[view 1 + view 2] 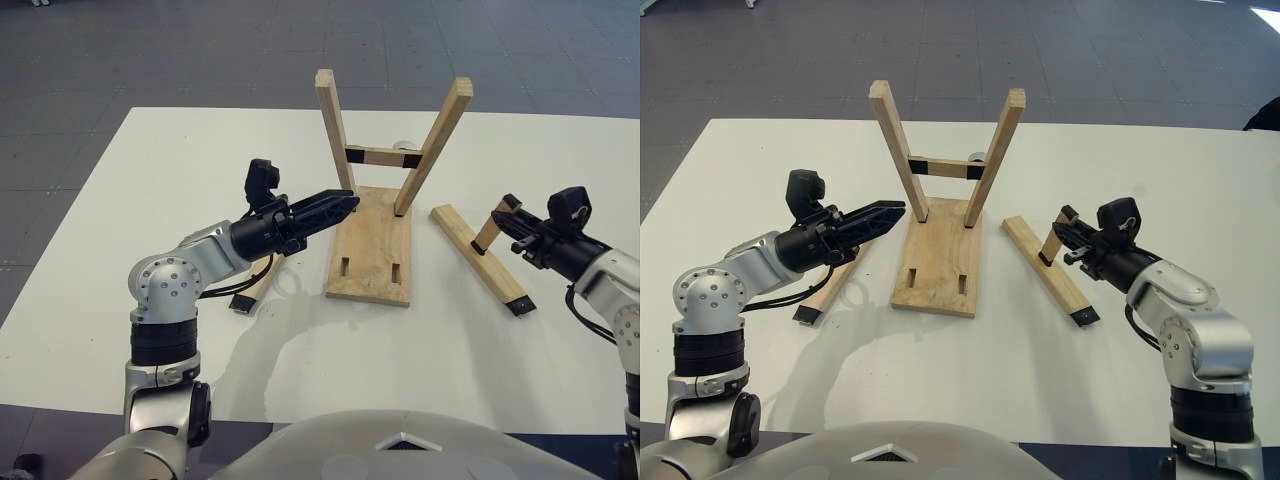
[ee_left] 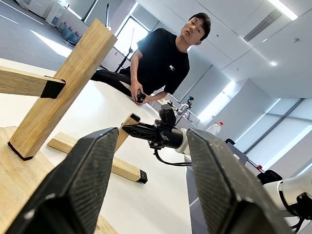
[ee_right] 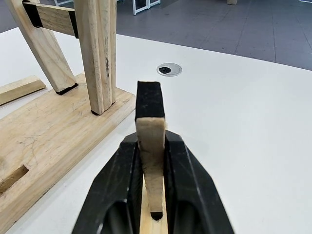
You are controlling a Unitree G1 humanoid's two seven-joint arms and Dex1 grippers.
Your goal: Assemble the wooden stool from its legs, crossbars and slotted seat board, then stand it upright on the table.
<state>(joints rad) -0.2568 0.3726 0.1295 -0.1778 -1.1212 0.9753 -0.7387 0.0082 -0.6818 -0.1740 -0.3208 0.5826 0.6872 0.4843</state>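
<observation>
Right hand (image 1: 508,222) clamped on short black-tipped wooden crossbar (image 3: 150,126), just right of pale slotted seat board (image 1: 370,250); left hand (image 1: 346,203) open, empty, at board's left edge.

A flat wooden slotted seat board (image 1: 370,250) lies mid-way on the white bench (image 1: 150,200). Two upright wooden legs (image 1: 335,130), joined by a short wooden crossbar (image 1: 383,156), stand on its far end. To the board's right a loose wooden leg (image 1: 478,258) lies flat. Its tilted crosspiece (image 1: 490,228) is clamped in the right pincer (image 1: 512,225). To the board's left lies another loose leg (image 1: 255,285). The left pincer (image 1: 345,204) hangs at the board's far left corner.
</observation>
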